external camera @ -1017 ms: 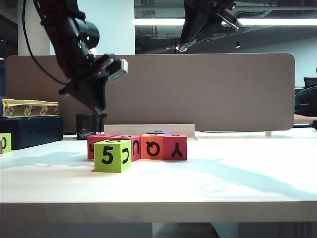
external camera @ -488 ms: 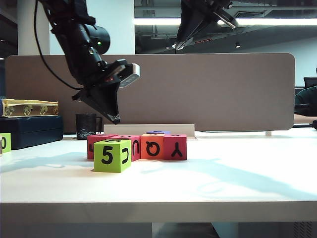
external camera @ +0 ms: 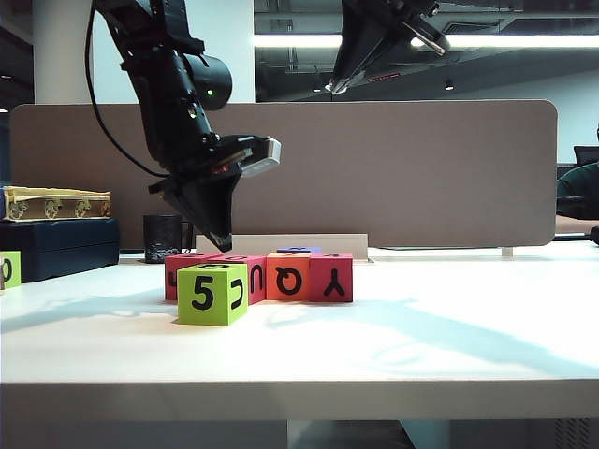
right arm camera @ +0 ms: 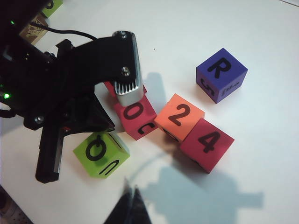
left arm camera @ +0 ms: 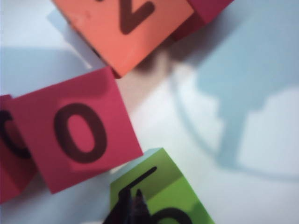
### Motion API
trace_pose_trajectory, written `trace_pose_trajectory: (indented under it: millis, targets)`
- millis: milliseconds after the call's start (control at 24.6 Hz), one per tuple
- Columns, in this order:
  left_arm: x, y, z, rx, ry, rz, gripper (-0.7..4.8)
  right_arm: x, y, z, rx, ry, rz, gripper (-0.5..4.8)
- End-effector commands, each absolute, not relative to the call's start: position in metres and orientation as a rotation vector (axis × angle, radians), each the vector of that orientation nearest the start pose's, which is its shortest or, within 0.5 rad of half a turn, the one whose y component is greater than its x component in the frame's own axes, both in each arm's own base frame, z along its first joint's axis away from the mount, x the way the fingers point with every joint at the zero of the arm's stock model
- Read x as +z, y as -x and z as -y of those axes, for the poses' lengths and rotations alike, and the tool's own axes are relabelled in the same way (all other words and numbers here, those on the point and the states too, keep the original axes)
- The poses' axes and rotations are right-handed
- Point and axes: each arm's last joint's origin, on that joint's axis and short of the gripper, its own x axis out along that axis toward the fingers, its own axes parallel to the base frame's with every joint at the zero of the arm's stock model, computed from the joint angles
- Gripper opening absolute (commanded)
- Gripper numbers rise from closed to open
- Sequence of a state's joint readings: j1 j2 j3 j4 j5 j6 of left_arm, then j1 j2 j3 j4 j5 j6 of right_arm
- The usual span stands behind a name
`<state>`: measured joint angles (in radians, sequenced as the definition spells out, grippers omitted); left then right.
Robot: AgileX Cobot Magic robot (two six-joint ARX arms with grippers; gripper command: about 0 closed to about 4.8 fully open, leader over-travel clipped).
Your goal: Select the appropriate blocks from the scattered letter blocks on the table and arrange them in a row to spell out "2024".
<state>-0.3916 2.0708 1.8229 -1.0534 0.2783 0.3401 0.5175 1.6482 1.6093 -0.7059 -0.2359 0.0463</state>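
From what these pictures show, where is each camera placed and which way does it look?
Exterior view: low at the table edge, looking level across; shows both arms, left gripper above the blocks, right gripper high.
Left wrist view: looks straight down, close, on the pink O block; only its shut jaws' tip shows.
Right wrist view: high, looking down; shows the left arm.
Shared: the orange block and green block appear in all three.

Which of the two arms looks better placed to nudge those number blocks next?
Left. Its shut left gripper hangs just above the pink 0 block and the green block; the shut right gripper is raised high, away from them.
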Motion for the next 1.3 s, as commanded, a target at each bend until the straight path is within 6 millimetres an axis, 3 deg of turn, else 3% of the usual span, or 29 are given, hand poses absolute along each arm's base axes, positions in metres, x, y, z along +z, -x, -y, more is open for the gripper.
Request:
trace_pose_trajectory:
  millis: [41,570,1098,1302]
  targets:
    - [0.236,-0.391,0.171,-0.781,-0.362,-1.222,-0.06,0.356,-0.306,-0.184,0.708,0.066,-0.753,-0.02]
    - [0.218,-0.4,0.181,-0.786,-0.345,-1.211,-0.06,0.355,-0.306,-0.185,0.717,0.081,-0.751,-0.01]
    - [0.218,-0.409,0.189,-0.771,-0.341,-1.107,-0.06,0.355,-0.306,-0.185,0.718,0.085,-0.749,-0.02]
    - [0.204,-0.411,0.189,-0.75,-0.357,-1.148,-0.06,0.355,-0.306,-0.185,0.702,0.093,-0.75,-0.01]
